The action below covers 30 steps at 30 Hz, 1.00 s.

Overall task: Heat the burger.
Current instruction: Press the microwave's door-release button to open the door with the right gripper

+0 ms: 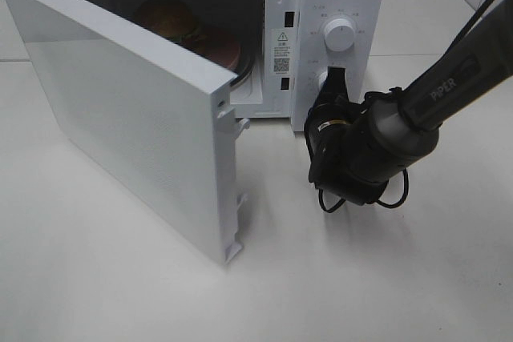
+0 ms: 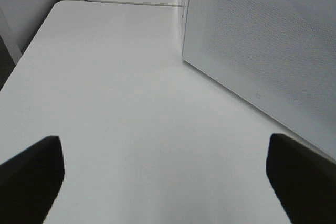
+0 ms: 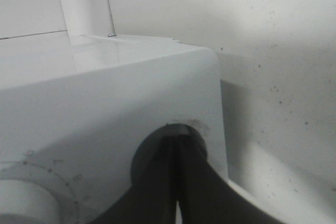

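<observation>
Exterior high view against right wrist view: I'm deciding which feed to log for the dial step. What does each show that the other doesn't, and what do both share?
Only the exterior high view shows the open door, the burger on its pink plate inside, and the right arm. Only the right wrist view shows, close up, the dark fingers pinched together on the lower knob. Both share the microwave's control panel and the right gripper at that knob.
</observation>
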Tool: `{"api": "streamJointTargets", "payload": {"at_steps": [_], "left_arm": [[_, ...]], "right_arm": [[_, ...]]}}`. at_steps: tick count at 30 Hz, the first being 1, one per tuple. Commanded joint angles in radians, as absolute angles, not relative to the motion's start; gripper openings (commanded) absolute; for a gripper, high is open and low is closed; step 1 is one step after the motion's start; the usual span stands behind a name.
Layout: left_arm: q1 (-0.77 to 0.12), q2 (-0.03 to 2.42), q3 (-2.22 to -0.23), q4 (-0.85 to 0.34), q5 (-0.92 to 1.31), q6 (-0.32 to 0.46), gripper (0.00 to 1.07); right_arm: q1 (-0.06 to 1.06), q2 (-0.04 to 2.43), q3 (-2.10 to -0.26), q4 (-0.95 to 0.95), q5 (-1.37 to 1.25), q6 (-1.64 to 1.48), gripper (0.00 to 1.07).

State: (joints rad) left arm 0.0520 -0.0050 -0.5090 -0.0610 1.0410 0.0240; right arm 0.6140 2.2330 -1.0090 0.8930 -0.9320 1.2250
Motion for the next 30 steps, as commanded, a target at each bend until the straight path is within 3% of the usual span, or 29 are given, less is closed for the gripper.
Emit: {"api": "streamJointTargets", "payload": {"at_steps": [1,13,30], "left_arm": [[0.054,-0.026,-0.504,-0.07,1.036,0.02,1.0],[0.054,-0.026,-0.504,-0.07,1.036,0.02,1.0],[0.054,-0.026,-0.504,-0.07,1.036,0.02,1.0]], "right_arm": [[0.559,2.224,-1.106,0.741,-1.18,1.218,0.0],[0.572,2.198,-1.096,0.745,-1.036,1.233,0.0],[0.607,2.09,-0.903,0.738,-0.811,1.201,0.0]]}}
